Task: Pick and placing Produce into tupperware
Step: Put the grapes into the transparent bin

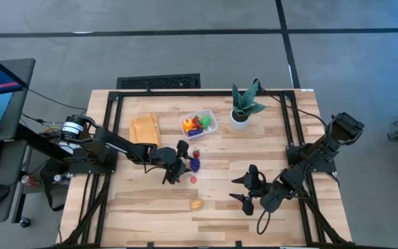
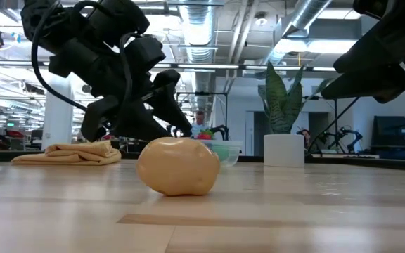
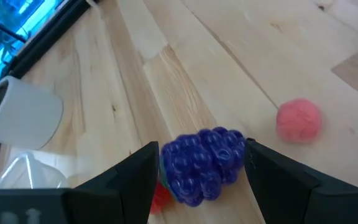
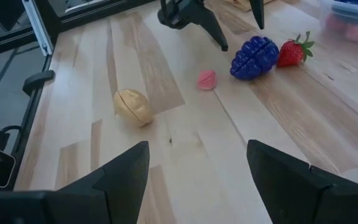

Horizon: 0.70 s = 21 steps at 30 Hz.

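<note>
Purple grapes [image 3: 204, 165] lie on the table beside a red strawberry [image 4: 293, 53]. My left gripper [image 3: 202, 146] is open and slants down over the grapes [image 1: 195, 164], one finger on each side of them. A pink bit [image 4: 206, 79] and a tan piece [image 4: 133, 106] lie on the table nearer the front edge. The clear tupperware [image 1: 199, 124] stands farther back and holds several pieces of produce. My right gripper [image 1: 235, 189] waits open at the front right, with nothing between its fingers.
A tan-yellow folded cloth [image 1: 145, 129] lies left of the tupperware. A spiky plant in a white pot [image 1: 240, 109] stands to its right. Bare wood lies between the two grippers and along the front edge.
</note>
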Available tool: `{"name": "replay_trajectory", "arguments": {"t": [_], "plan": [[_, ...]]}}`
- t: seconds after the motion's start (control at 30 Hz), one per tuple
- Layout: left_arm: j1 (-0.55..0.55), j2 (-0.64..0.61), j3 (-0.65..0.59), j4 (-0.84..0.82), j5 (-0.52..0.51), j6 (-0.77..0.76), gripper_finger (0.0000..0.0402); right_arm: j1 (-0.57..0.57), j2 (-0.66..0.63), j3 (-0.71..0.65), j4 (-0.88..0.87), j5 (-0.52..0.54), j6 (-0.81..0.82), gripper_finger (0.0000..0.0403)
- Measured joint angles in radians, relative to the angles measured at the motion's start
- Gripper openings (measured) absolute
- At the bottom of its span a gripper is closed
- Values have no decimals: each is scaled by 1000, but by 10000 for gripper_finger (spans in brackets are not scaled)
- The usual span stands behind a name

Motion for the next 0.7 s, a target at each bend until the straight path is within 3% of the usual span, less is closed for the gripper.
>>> {"name": "replay_trajectory", "arguments": {"t": [0.13, 0.27, 0.43, 0.7], "plan": [[1, 0, 35, -58, 0, -52, 228, 0, 0, 0, -2, -1, 0, 265], [1, 0, 103, -230, -10, -73, 246, 0, 0, 0, -2, -1, -15, 265], [0, 0, 183, -372, -68, 7, 273, -1, 0, 0, -2, 1, -16, 265], [0, -1, 248, -479, -71, 135, 301, -1, 0, 0, -2, 1, -16, 265]]}}
